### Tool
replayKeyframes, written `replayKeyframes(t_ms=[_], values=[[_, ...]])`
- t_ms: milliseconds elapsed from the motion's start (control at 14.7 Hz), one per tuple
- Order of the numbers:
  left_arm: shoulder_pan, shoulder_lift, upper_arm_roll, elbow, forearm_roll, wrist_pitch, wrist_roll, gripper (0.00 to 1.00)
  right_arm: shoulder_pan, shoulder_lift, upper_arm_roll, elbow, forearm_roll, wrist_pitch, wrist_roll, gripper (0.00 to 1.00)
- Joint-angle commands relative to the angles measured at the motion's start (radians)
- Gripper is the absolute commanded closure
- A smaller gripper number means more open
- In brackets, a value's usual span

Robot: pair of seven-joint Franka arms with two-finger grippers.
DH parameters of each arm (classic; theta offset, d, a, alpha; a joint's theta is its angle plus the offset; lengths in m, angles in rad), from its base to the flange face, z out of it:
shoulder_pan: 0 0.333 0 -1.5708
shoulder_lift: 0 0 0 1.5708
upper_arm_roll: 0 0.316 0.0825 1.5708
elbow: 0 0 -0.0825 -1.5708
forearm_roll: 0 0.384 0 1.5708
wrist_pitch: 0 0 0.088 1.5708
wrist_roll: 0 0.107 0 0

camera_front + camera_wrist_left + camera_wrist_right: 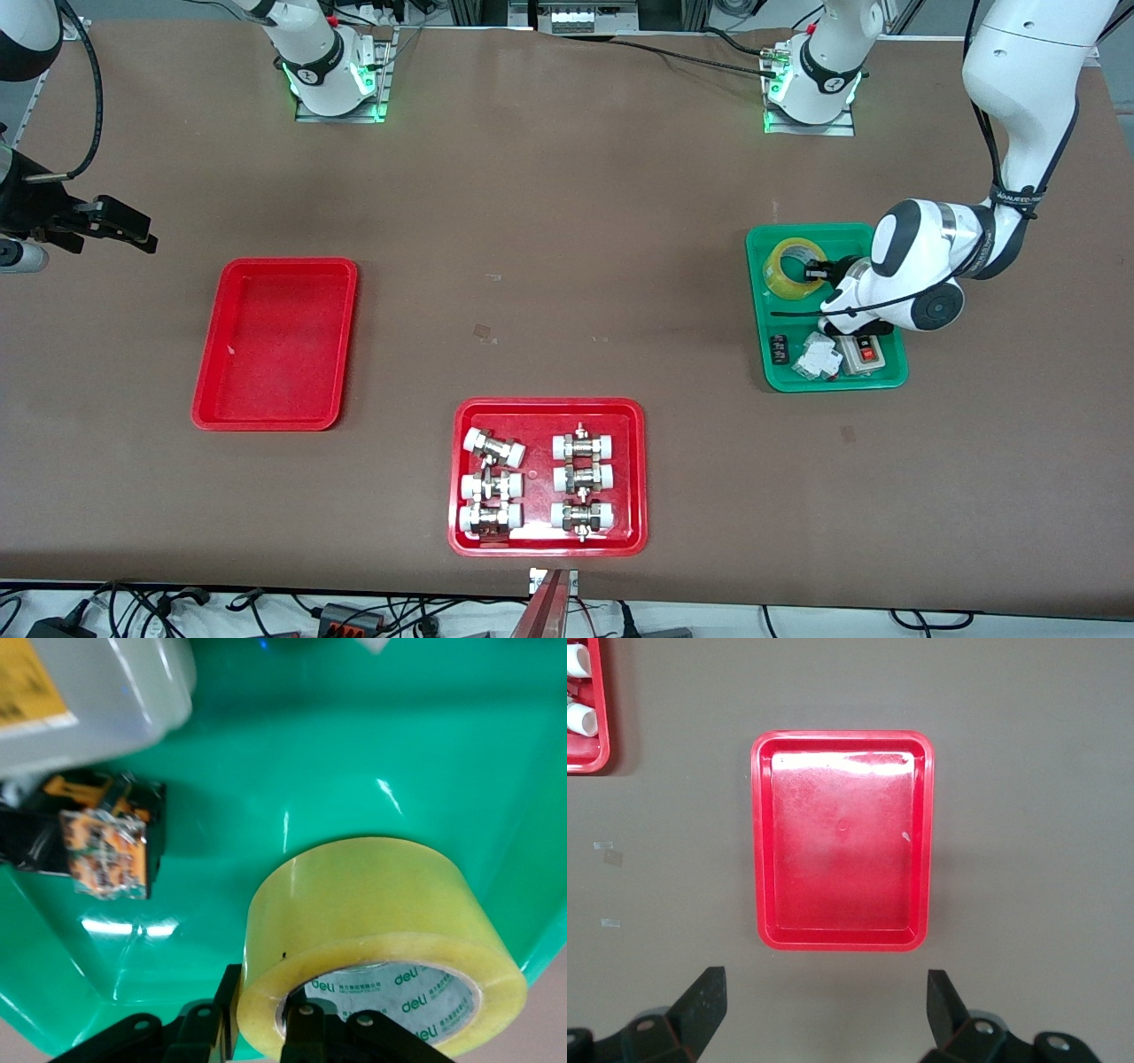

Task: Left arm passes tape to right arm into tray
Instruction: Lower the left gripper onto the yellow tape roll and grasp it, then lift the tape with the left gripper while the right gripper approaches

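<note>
The left hand [813, 270] straddles the translucent yellow tape roll's [791, 268] wall in the green plastic tray [772, 372], at three o'clock. Grip squarely before lifting. The right hand [824, 1010] waits wide open, empty, above the worktop [567, 221].

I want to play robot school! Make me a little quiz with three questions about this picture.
1. True or false: the tape lies in the green tray.
2. Which pincer has one finger inside the tape's hole? A) left pincer B) right pincer
3. Fill in: the plain red tray holds ____.

Key:
1. True. It lies at the end of the green tray farther from the front camera.
2. A. The left pincer straddles the roll's wall; the left wrist view shows one finger in the hole. The right pincer hangs open, waiting, with the plain red tray below it.
3. Nothing. The pipe fittings sit in the other red tray.
</note>
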State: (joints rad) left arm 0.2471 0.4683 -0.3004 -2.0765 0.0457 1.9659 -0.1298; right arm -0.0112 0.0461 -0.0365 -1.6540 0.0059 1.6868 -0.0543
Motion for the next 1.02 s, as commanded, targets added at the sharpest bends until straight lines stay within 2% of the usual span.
replayKeyframes(t_ms=[0, 204, 409, 613, 817, 953], values=[[-0.002, 0.003, -0.029, 0.088, -0.015, -0.088, -0.008, 0.99, 0.0, 0.001, -0.002, 0.006, -0.007, 0.004, -0.004, 0.0], [-0.025, 0.012, -0.065, 0.192, -0.058, -0.156, -0.011, 0.99, -0.003, 0.003, -0.002, 0.008, 0.003, 0.004, -0.002, 0.0], [-0.095, 0.056, -0.072, 0.333, -0.151, -0.244, -0.063, 0.99, -0.001, 0.003, -0.002, 0.01, 0.009, -0.002, -0.01, 0.0], [-0.189, 0.12, -0.071, 0.462, -0.349, -0.265, -0.082, 0.99, 0.019, 0.052, 0.003, 0.008, 0.017, 0.007, -0.01, 0.0], [-0.239, 0.295, -0.072, 0.636, -0.649, -0.257, -0.053, 0.99, 0.062, 0.148, 0.004, 0.008, 0.019, -0.002, -0.019, 0.0], [-0.317, 0.372, -0.068, 0.743, -0.701, -0.248, -0.004, 0.99, 0.094, 0.158, 0.006, 0.008, 0.022, 0.01, -0.032, 0.0]])
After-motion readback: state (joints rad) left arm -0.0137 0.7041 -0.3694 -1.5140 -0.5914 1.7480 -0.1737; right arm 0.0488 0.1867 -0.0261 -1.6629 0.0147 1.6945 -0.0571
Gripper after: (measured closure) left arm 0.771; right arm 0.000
